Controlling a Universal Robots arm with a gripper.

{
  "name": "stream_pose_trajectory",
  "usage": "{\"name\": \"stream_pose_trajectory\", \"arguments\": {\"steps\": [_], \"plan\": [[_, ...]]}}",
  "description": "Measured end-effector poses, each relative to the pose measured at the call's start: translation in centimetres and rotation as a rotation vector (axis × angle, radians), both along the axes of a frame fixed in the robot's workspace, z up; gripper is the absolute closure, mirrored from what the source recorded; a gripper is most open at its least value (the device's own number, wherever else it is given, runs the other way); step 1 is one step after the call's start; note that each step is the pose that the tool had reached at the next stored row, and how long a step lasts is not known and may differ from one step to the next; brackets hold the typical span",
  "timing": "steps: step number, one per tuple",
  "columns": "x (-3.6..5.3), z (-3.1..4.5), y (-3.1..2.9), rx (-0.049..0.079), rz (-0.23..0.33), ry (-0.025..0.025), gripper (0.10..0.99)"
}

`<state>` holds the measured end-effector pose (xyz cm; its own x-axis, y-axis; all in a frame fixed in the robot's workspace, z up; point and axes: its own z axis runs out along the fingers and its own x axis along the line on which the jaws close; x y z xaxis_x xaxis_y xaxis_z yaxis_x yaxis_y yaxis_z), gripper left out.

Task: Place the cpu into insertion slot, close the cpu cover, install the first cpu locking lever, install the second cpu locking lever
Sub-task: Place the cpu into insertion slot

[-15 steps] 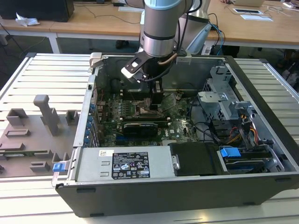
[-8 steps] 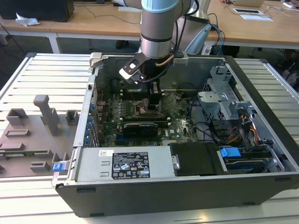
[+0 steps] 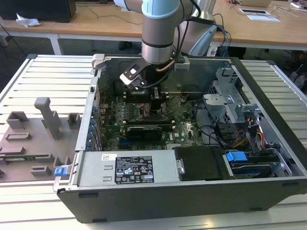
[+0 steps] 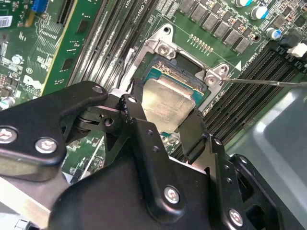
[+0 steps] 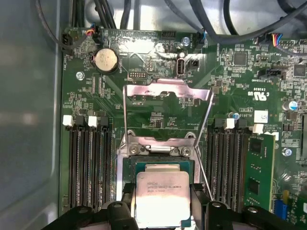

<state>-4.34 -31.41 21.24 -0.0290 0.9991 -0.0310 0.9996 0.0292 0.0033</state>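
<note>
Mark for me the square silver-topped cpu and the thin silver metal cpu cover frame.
The square silver-topped cpu (image 5: 163,200), first wrist view: the middle of its metal top.
The thin silver metal cpu cover frame (image 5: 168,89), first wrist view: the crossbar at its free end, away from the hinge.

Here's the arm: a pale blue joint cap tops a silver-grey cylinder ringed with a dark band. A black-and-white camera block sits at the wrist, with thin black cables beside it. The tool is matte black, its chunky jointed links studded with silver screws.
</note>
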Motion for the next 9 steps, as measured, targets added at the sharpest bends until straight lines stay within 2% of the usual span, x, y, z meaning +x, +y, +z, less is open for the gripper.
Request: {"name": "stream_pose_trajectory", "arguments": {"steps": [9], "plan": [[-0.12,-0.98,0.00,0.000,-0.016,0.0001,0.545]]}}
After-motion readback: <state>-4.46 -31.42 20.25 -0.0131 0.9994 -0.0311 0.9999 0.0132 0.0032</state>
